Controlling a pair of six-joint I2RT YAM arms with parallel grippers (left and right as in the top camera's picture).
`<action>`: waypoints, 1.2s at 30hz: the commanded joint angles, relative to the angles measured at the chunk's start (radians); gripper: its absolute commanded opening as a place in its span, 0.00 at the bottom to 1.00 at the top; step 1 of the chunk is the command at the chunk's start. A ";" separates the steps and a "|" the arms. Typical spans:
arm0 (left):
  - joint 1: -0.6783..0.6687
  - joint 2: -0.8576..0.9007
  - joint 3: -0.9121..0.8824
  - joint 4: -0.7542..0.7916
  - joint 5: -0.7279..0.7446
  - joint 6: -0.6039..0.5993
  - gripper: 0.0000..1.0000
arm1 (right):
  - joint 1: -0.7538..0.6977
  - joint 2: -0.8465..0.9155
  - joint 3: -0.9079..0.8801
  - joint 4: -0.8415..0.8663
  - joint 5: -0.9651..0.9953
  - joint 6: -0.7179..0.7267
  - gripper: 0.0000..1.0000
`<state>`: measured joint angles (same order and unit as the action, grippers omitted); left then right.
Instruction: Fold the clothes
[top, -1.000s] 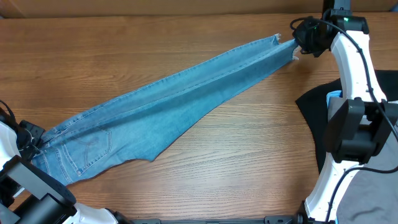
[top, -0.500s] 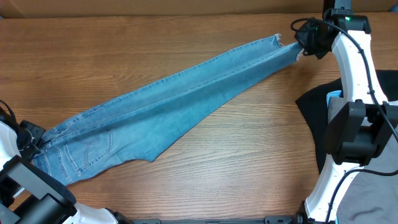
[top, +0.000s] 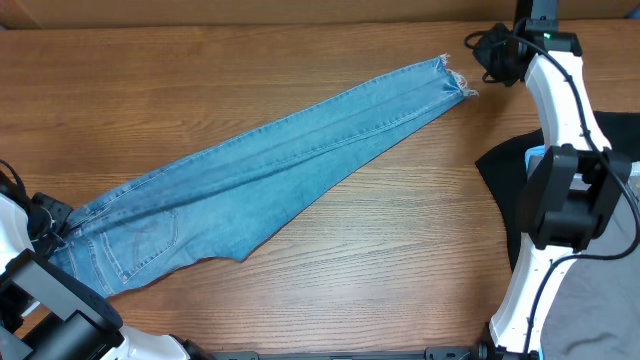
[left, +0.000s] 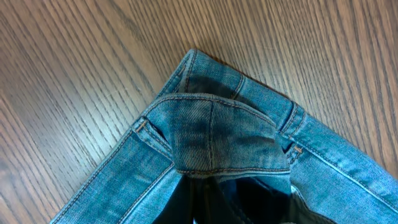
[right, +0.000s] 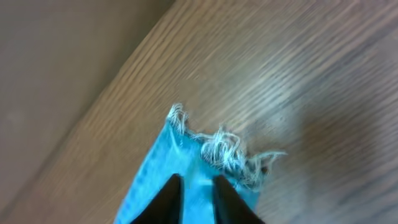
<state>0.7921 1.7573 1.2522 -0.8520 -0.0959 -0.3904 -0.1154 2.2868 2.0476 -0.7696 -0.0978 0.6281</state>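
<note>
The clothes are one pair of light-blue jeans (top: 270, 165), lying stretched in a long diagonal from the waist at the lower left to the frayed hems (top: 458, 80) at the upper right. My left gripper (top: 48, 228) is shut on the bunched waistband (left: 214, 134), which rises in a fold toward its jaws (left: 236, 202). My right gripper (top: 492, 52) hangs just beyond the hems, apart from them. In the right wrist view it (right: 198, 194) stands open, two dark fingertips (right: 166, 200) over the blue cloth, with the white fraying (right: 224, 152) just ahead.
A black garment (top: 500, 185) lies at the right edge under the right arm's base, with grey cloth (top: 605, 320) below it. The table's far edge runs just behind the right gripper. Bare wood lies above and below the jeans.
The right gripper has opened and let go of the hem, drawing back slightly toward the far edge. The hem now lies flat on the table. The left gripper has not moved.
</note>
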 joint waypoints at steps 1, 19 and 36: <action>0.006 0.008 0.027 0.004 -0.042 -0.006 0.04 | 0.002 0.020 0.033 0.033 -0.009 -0.014 0.66; 0.006 0.008 0.027 0.008 -0.042 -0.007 0.05 | 0.047 0.016 0.016 -0.269 -0.285 -0.206 0.08; 0.006 0.008 0.027 0.007 -0.042 -0.007 0.05 | 0.267 0.017 -0.241 -0.269 -0.187 -0.119 0.04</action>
<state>0.7921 1.7573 1.2522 -0.8486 -0.1024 -0.3904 0.1696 2.3028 1.8397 -1.0782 -0.3443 0.4629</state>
